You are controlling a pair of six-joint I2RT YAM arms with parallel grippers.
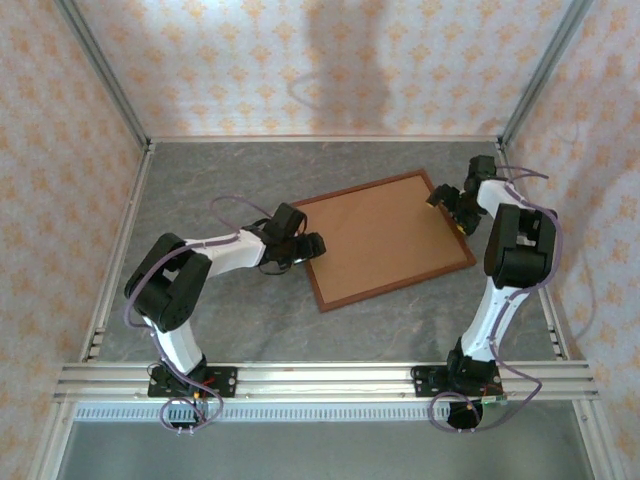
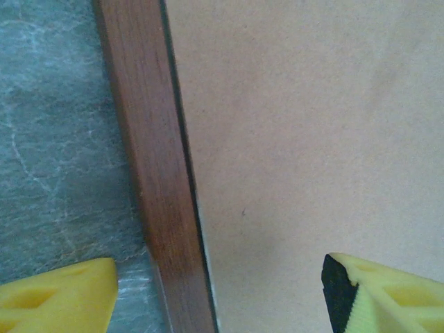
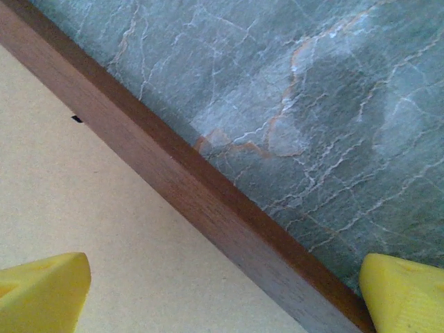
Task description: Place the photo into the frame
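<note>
The frame of dark reddish-brown moulding lies flat in the middle of the table, filled by a plain brown backing board. The photo is hidden from view. My left gripper hovers open over the frame's left side; its yellow fingers straddle the moulding and the board. My right gripper is open over the frame's right side, one yellow finger above the board and the other beyond the moulding.
The grey marbled tabletop surrounds the frame. Patterned walls and metal corner posts close in the back and sides. An aluminium rail runs along the near edge by the arm bases.
</note>
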